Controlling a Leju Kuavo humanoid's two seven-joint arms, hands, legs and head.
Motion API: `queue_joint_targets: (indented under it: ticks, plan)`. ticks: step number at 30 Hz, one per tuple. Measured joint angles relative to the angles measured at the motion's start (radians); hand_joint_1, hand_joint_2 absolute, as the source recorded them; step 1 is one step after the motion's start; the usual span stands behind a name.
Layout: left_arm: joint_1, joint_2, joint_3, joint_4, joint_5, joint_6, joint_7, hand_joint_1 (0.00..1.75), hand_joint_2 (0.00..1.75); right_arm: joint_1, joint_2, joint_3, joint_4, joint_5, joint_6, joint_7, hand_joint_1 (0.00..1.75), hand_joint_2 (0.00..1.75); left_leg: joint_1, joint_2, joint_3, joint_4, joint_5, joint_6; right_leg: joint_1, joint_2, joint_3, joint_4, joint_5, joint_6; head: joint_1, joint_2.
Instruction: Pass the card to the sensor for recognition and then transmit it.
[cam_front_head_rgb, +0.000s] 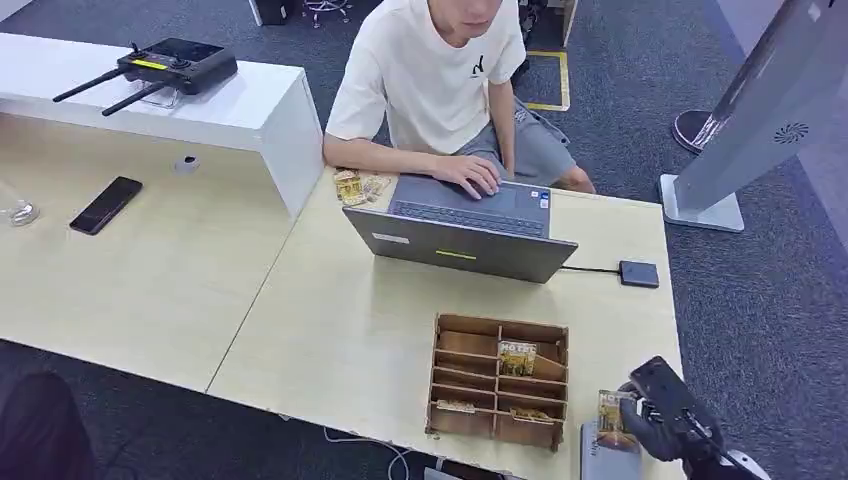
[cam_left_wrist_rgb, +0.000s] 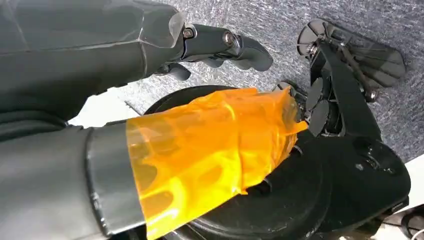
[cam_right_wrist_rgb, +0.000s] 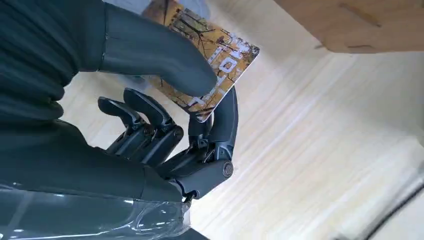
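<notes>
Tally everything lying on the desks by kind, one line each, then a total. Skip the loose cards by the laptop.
Laptop: 1
Black phone: 1
Remote controller with antennas: 1
Wooden card organizer: 1
Small black box on a cable: 1
Card held by the right hand: 1
Grey-white box under the held card: 1
Small clear object on the left desk: 1
Total: at least 8

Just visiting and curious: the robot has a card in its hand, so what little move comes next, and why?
Probably carry the card toward the small black box cabled to the laptop, likely the sensor. The right hand pinches the card by the wooden rack, apart from that box.
</notes>
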Motion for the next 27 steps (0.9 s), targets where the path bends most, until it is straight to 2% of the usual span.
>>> queue_joint_targets:
  ticks: [14,21,24,25,26,27]
  plan:
    - [0.0,0.001,-0.005,0.0,-0.03,-0.009,-0.052,0.0,0.0,-0.047,0.146,-0.082,-0.069,0.094,-0.124,-0.163,1.75,1.75,0.0,0.0,0.0,0.0,0.0,0.0,0.0,0.0,0.0,0.0,0.0,0.0,0.0,0.0]
    - [0.0,0.001,-0.005,0.0,-0.031,-0.01,-0.053,0.0,0.0,-0.048,0.149,-0.083,-0.071,0.096,-0.127,-0.166,1.75,1.75,0.0,0.0,0.0,0.0,0.0,0.0,0.0,0.0,0.0,0.0,0.0,0.0,0.0,0.0]
    - [0.0,0.001,-0.007,0.0,-0.037,-0.013,-0.061,0.0,0.0,-0.052,0.163,-0.085,-0.079,0.122,-0.144,-0.188,1.75,1.75,0.0,0.0,0.0,0.0,0.0,0.0,0.0,0.0,0.0,0.0,0.0,0.0,0.0,0.0]
    - [0.0,0.001,-0.027,0.0,-0.062,-0.018,-0.092,0.0,0.0,-0.059,0.209,-0.093,-0.119,0.236,-0.245,-0.278,1.75,1.75,0.0,0.0,0.0,0.0,0.0,0.0,0.0,0.0,0.0,0.0,0.0,0.0,0.0,0.0]
    - [0.003,0.001,-0.05,0.0,-0.087,-0.016,-0.12,0.0,0.0,-0.059,0.259,-0.106,-0.161,0.316,-0.319,-0.341,1.75,1.75,0.0,0.0,0.0,0.0,0.0,0.0,0.0,0.0,0.0,0.0,0.0,0.0,0.0,0.0]
    - [0.003,0.001,-0.056,0.0,-0.092,-0.016,-0.125,0.0,0.0,-0.059,0.269,-0.109,-0.17,0.323,-0.329,-0.356,1.75,1.75,0.0,0.0,0.0,0.0,0.0,0.0,0.0,0.0,0.0,0.0,0.0,0.0,0.0,0.0]
